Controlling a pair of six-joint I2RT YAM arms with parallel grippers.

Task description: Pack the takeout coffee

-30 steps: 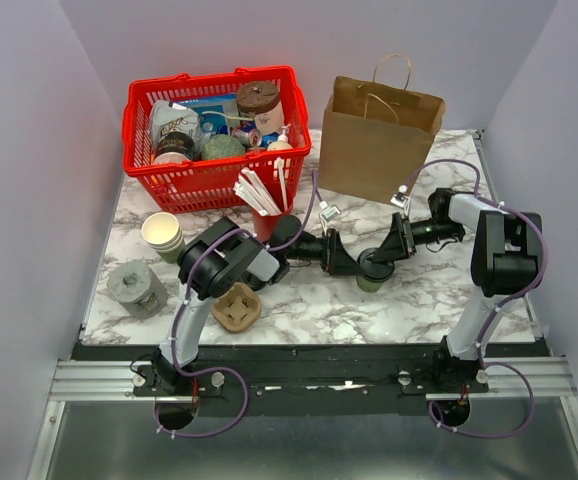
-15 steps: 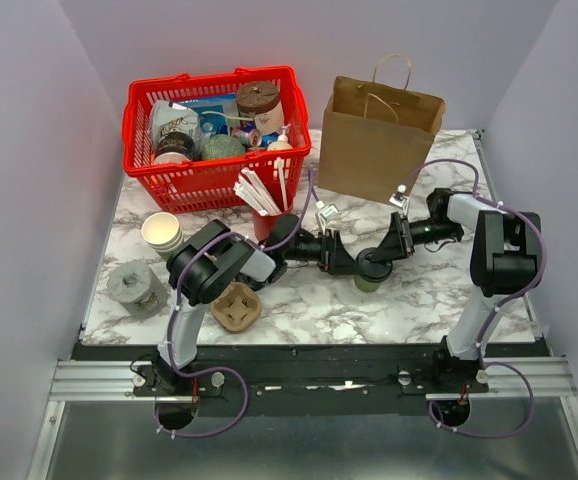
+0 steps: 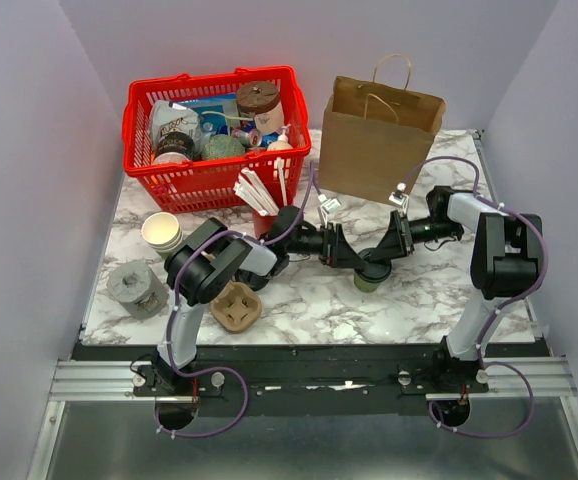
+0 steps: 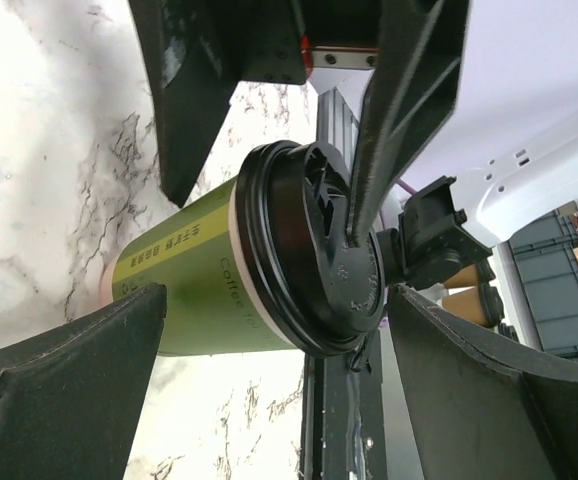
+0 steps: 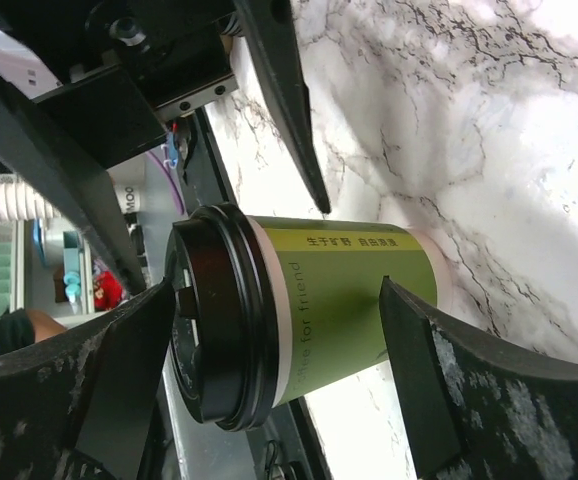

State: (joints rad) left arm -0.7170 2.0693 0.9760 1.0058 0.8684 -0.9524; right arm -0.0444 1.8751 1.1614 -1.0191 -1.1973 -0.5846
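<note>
The takeout coffee (image 3: 371, 274), a green paper cup with a pale upper band and a black lid, stands on the marble table (image 3: 419, 300) between my two grippers. It fills the left wrist view (image 4: 199, 280) and the right wrist view (image 5: 339, 300). My left gripper (image 3: 347, 255) (image 4: 277, 300) is open, with one finger low beside the cup's body and the other up by the lid. My right gripper (image 3: 387, 250) (image 5: 277, 290) is open in the same upright way. In the left wrist view its upper fingertip touches the lid's top.
An open brown paper bag (image 3: 379, 140) stands behind the cup. A red basket (image 3: 139, 140) full of goods is at back left, with a red holder of white sticks (image 3: 264, 195) in front. A lidless cup stack (image 3: 161, 235), a grey round object (image 3: 137, 288) and a cardboard carrier (image 3: 237, 306) sit at left.
My left gripper has risen a little. The right gripper and the cup have barely moved.
</note>
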